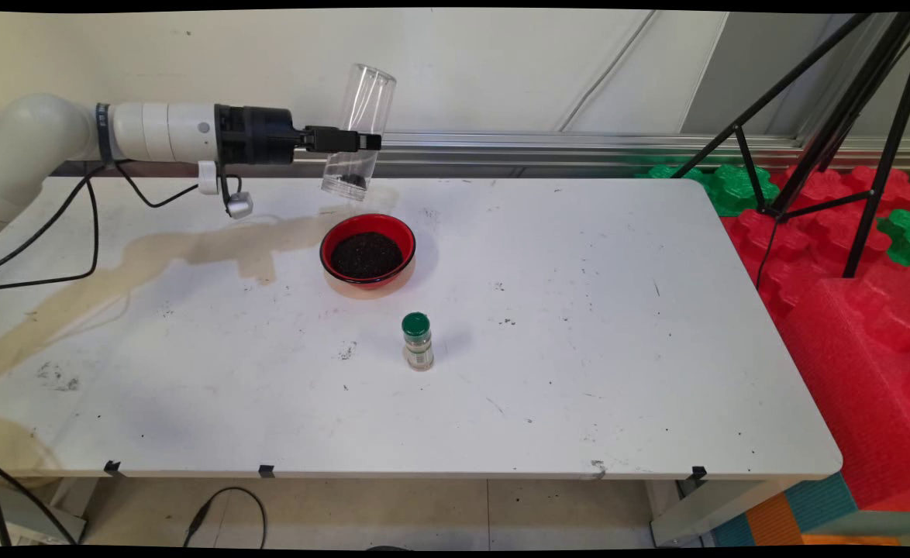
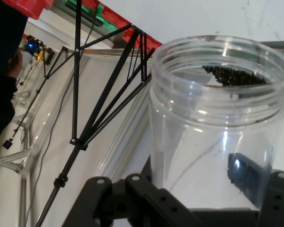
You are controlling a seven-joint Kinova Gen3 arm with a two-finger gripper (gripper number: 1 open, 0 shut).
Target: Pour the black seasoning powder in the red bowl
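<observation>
In the upper middle, the fingers clamp a nearly emptied clear jar, tilted above the red bowl of dark grains.

A white, rounded arm is seen, ringed by a dark band. A black tool is mounted on it. Black cables are draped beneath the arm.

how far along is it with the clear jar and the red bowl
Looks done: the red round bowl already holds a heap of dark grains. In hand: the black two-finger gripper is shut on the clear plastic jar, held tilted above and behind the bowl, a few grains still inside. Left: the small green-capped spice bottle stands upright and untouched nearer the camera.
</observation>
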